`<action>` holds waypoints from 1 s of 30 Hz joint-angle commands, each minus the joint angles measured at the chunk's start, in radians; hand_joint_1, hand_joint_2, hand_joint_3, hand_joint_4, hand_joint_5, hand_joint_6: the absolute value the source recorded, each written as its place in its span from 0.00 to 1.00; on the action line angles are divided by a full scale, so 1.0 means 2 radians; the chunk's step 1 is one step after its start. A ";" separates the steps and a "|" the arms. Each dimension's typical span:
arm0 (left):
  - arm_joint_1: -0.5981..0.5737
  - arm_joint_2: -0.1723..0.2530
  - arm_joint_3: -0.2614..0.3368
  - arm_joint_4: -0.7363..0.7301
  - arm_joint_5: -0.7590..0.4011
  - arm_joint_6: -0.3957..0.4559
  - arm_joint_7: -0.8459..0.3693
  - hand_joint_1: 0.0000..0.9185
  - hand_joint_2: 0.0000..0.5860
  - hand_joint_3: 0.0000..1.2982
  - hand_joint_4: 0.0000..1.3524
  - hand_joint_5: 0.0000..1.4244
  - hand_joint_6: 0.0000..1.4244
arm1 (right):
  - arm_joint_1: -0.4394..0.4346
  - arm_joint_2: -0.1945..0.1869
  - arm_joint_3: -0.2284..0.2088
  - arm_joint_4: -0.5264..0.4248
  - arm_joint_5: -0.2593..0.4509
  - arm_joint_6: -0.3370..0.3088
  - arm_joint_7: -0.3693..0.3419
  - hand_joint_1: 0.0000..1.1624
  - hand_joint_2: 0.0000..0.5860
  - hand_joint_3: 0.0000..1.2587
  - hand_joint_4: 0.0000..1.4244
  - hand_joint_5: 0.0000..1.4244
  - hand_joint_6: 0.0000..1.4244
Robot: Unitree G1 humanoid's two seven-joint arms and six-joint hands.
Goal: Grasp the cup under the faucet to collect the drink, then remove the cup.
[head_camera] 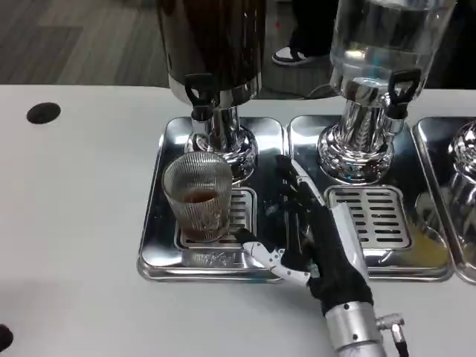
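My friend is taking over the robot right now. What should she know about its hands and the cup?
Right hand: open, fingers spread, beside the cup, holding nothing.
Cup: ribbed glass, upright on the drip tray under the dark dispenser's faucet, with a little brown drink in the bottom.
Done: cup is in place and some drink is collected.
Left: grip the cup and take it off the tray.
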 commanded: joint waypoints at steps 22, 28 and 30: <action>0.021 -0.004 0.017 -0.009 -0.009 -0.002 0.011 0.00 0.01 0.00 0.00 0.00 0.00 | -0.093 0.038 0.026 0.122 0.023 -0.011 -0.006 0.82 0.29 0.08 0.10 0.14 0.18; 0.019 -0.005 0.016 -0.007 -0.008 0.000 0.010 0.00 0.01 0.00 0.00 0.00 0.00 | -0.112 0.045 0.028 0.138 0.026 -0.007 -0.008 0.82 0.29 0.08 0.10 0.14 0.18; 0.018 -0.005 0.015 -0.006 -0.008 0.001 0.010 0.00 0.01 0.00 0.00 0.00 0.00 | -0.118 0.048 0.029 0.143 0.026 -0.005 -0.008 0.82 0.28 0.08 0.09 0.13 0.18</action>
